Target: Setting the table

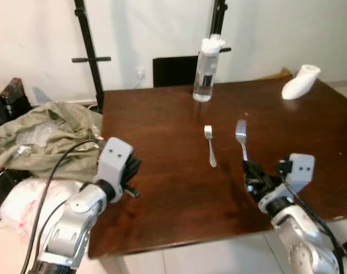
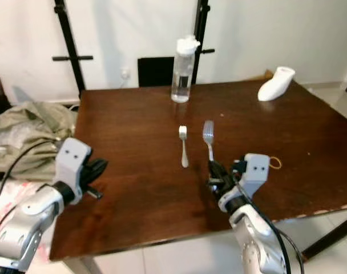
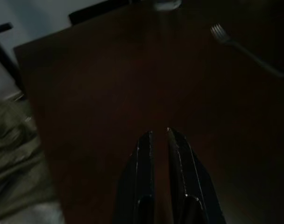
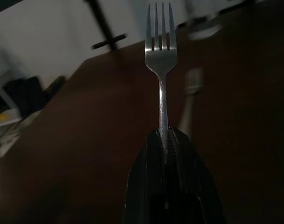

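The robot's right hand (image 1: 252, 171) pinches the handle of a large fork (image 1: 241, 136) low over the dark wooden table (image 1: 162, 188), tines pointing away, just beside a smaller fork (image 1: 210, 147) lying flat. Light, stiff and likely slippery, the fork seems best gripped mid-handle. The left hand (image 3: 159, 140), fingers pressed nearly together, hovers near the table's left edge.

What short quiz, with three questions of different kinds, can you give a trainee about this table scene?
1. True or false: the right hand is shut on a fork.
2. What stands at the far edge of the table? A) water bottle B) plate C) pan
3. Fill in: the second fork lies on the table, to the robot's ____ of the held one.

Key: 1 true; 2 A; 3 left.
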Available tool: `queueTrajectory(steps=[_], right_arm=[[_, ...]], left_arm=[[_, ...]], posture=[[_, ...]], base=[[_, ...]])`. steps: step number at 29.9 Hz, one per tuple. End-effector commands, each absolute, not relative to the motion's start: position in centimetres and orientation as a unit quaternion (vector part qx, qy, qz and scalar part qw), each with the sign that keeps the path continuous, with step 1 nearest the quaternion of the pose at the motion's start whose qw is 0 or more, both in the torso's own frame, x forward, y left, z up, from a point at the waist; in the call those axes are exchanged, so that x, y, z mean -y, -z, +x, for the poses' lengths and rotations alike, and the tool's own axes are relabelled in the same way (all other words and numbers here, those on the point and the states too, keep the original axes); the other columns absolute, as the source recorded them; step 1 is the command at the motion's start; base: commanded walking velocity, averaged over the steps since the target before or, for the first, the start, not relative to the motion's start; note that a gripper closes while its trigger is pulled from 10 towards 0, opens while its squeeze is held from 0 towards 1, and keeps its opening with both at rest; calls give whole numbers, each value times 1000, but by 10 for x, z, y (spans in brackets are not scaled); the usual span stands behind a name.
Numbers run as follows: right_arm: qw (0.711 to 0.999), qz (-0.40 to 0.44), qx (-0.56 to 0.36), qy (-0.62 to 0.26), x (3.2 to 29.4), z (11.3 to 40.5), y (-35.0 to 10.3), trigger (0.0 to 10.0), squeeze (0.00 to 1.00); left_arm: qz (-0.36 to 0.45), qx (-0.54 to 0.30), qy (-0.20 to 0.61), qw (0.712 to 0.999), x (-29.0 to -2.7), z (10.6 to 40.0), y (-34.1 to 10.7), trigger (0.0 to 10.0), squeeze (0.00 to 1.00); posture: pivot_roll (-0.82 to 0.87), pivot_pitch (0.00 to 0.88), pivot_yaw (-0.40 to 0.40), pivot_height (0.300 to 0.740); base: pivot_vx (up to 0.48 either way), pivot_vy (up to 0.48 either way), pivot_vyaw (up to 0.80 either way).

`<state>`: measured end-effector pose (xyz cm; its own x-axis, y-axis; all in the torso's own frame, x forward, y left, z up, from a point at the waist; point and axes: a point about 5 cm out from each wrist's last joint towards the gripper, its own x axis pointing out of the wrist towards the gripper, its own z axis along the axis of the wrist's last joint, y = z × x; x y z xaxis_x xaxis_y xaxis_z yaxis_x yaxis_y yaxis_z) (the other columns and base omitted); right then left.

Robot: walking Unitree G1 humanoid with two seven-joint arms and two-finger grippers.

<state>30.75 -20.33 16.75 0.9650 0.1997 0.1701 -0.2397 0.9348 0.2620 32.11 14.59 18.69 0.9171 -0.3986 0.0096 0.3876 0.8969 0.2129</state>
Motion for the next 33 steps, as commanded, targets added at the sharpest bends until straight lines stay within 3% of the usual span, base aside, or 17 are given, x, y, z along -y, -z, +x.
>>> queueTrajectory(steps=[1,7,33], right_arm=[[982,145,63,-108,205,306,-164,10000,0],[983,146,64,-94,206,307,-164,10000,0],[982,148,66,-94,206,305,-164,10000,0]], left_arm=[[106,10,197,975,-147,322,-180,10000,0],[117,10,181,976,-151,325,-180,10000,0],[109,17,188,976,-147,326,-180,10000,0]], posture=[[69,77,65,740],[69,79,65,740],[66,87,67,740]], base=[[0,0,788],[117,0,131],[447,0,0]])
